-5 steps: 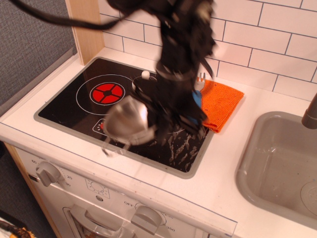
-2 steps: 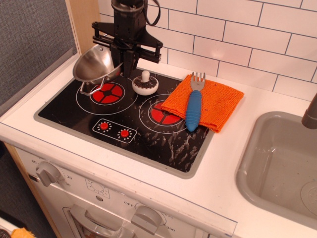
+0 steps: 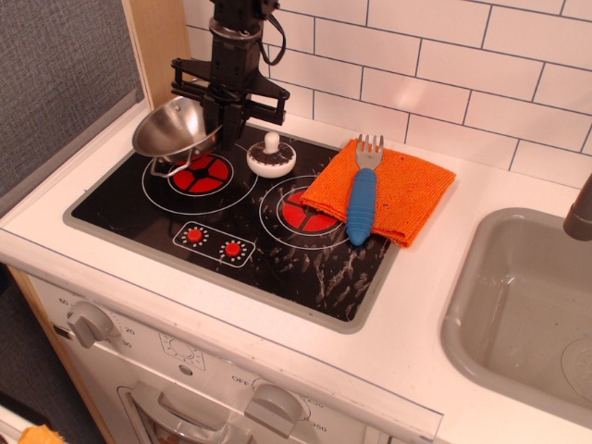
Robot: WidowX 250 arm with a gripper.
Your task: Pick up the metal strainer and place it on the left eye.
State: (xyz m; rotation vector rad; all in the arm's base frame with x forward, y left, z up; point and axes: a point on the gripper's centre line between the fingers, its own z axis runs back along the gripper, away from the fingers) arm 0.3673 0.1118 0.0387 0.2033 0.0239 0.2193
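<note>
In the single overhead-angled view, you see the black robot gripper (image 3: 222, 118) coming down from the top edge, upper left of centre, its dark fingers pinching the right rim of the shiny round stainless-steel strainer (image 3: 172, 128). The bowl tilts, its polished inside facing up and left, and a thin wire loop handle hangs from its lower edge just over the left eye (image 3: 200, 173), the red four-segment burner disc with white concentric rings printed on the glossy black stovetop (image 3: 111, 208). You cannot tell whether the handle touches the glass.

Just right of the gripper sits a small white toy mushroom lying cap-down (image 3: 271, 158), smooth and matte. Further right, the second red burner mark (image 3: 305, 215) is partly covered by a nubbly orange cloth (image 3: 407, 190), on which lies a fork with a blue plastic handle and metal tines (image 3: 362, 192). Below the left eye you see two tiny red dot symbols (image 3: 214, 241). White scuffs streak the glass at lower centre. A grey sink basin (image 3: 518, 305) fills the right edge.
</note>
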